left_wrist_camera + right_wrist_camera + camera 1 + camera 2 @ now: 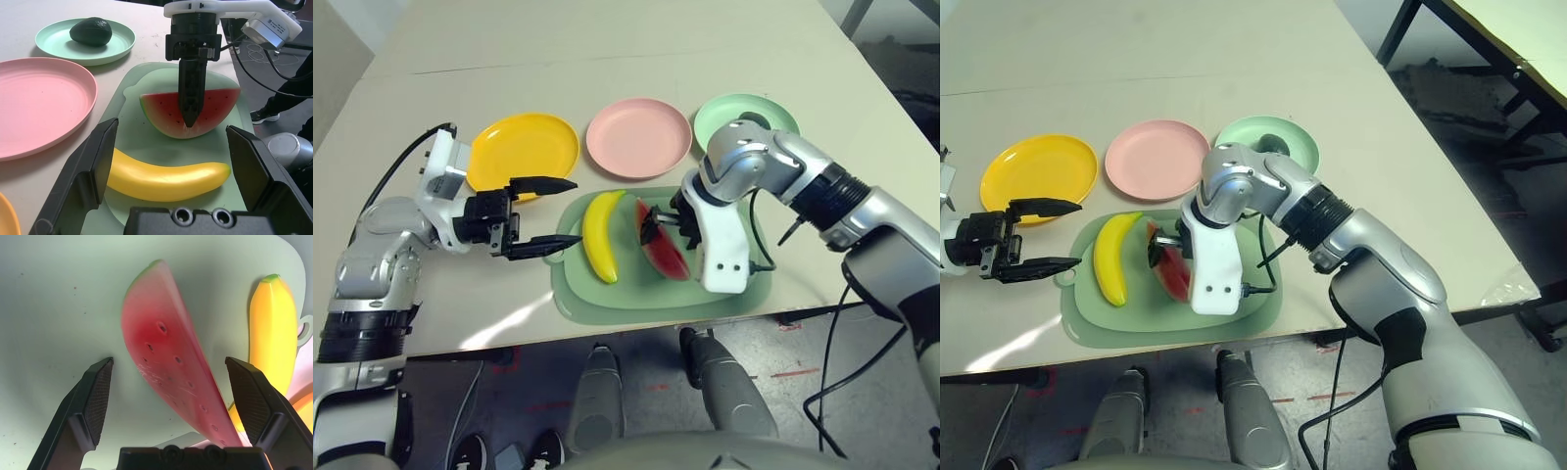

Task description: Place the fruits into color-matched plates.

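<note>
On the pale green mat (pixel 607 299) lie a yellow banana (pixel 600 235) and a red watermelon wedge (pixel 668 257) with green rind. My right gripper (pixel 168 363) points down over the wedge, open, one finger on each side of it and not closed on it. My left gripper (pixel 576 211) hovers open just left of the mat, level with the banana (pixel 166 178) and holding nothing. Behind the mat stand the yellow plate (pixel 524 147), the pink plate (pixel 638 137) and the mint green plate (pixel 117 46), which holds the dark green avocado (pixel 90 31).
My right forearm crosses above the mint green plate (pixel 773 110) and hides part of it. The table's front edge runs just below the mat. A black cable hangs from my right arm.
</note>
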You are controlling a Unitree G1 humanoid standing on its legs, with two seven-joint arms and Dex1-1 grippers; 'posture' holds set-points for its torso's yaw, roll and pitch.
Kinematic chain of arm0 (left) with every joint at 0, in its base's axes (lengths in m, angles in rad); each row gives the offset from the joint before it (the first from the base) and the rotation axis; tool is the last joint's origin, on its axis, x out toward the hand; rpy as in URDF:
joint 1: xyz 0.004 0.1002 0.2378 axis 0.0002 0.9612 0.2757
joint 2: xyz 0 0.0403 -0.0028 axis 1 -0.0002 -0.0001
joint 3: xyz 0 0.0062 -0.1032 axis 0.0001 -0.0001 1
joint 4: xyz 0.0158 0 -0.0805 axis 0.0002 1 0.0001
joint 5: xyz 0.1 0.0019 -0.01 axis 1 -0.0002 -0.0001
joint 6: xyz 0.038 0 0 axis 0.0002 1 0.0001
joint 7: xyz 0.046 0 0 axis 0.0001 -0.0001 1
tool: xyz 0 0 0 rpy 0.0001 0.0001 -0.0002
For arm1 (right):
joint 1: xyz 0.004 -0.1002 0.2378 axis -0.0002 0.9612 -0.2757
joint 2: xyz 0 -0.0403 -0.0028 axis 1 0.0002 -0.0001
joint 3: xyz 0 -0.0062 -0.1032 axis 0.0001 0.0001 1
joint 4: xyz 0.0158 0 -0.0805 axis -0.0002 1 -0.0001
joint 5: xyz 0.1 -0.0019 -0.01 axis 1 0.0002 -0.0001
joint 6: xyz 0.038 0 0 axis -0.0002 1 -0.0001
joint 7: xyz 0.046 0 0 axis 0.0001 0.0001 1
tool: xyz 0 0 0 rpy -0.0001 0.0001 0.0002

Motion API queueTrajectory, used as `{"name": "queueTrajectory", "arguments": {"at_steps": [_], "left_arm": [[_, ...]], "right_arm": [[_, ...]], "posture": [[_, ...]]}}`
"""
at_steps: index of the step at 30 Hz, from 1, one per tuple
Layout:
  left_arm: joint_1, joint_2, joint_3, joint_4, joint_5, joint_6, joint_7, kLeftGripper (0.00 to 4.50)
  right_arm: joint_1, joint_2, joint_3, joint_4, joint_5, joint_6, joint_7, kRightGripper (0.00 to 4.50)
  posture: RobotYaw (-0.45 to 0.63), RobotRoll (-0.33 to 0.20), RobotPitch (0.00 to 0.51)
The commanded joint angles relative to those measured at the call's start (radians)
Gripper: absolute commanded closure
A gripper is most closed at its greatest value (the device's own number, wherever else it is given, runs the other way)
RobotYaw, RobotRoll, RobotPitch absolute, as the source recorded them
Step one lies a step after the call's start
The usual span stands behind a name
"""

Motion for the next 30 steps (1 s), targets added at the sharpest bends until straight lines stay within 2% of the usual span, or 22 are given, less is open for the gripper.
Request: {"name": "queueTrajectory", "arguments": {"at_steps": [1, 3, 6, 7, 16, 22, 30], "left_arm": [[0.012, 0.015, 0.022, -0.011, 0.0, -0.006, -0.007, 0.0], [0.014, 0.017, 0.024, -0.011, 0.0, -0.007, -0.007, 0.0], [0.013, 0.016, 0.026, -0.011, 0.0, -0.008, -0.007, 0.0], [0.012, 0.015, 0.026, -0.01, 0.0, -0.009, -0.008, 0.0], [0.003, 0.013, 0.021, 0.001, 0.005, -0.017, -0.012, 0.0], [-0.004, 0.005, 0.025, 0.003, -0.006, -0.006, 0.0, 0.0], [-0.015, -0.003, 0.032, -0.001, -0.021, 0.012, 0.021, 0.0]], "right_arm": [[0.016, 0.011, 0.005, -0.012, -0.007, 0.014, 0.007, 0.52], [0.017, 0.011, 0.004, -0.01, -0.01, 0.03, 0.014, 1.14], [0.021, 0.008, 0.0, -0.012, -0.009, 0.052, 0.026, 2.3], [0.023, 0.007, -0.001, -0.015, -0.005, 0.059, 0.03, 2.44], [0.031, -0.005, -0.018, -0.034, 0.032, 0.11, 0.072, 2.44], [-0.056, 0.017, -0.085, -0.002, 0.126, 0.215, 0.139, 2.44], [-0.124, 0.058, -0.17, 0.072, 0.145, 0.288, 0.156, 2.44]], "posture": [[0.0, 0.0, 0.276], [0.0, 0.0, 0.276], [0.0, 0.0, 0.275], [0.0, 0.0, 0.275], [-0.01, 0.0, 0.268], [-0.02, 0.0, 0.263], [-0.03, 0.0, 0.257]]}}
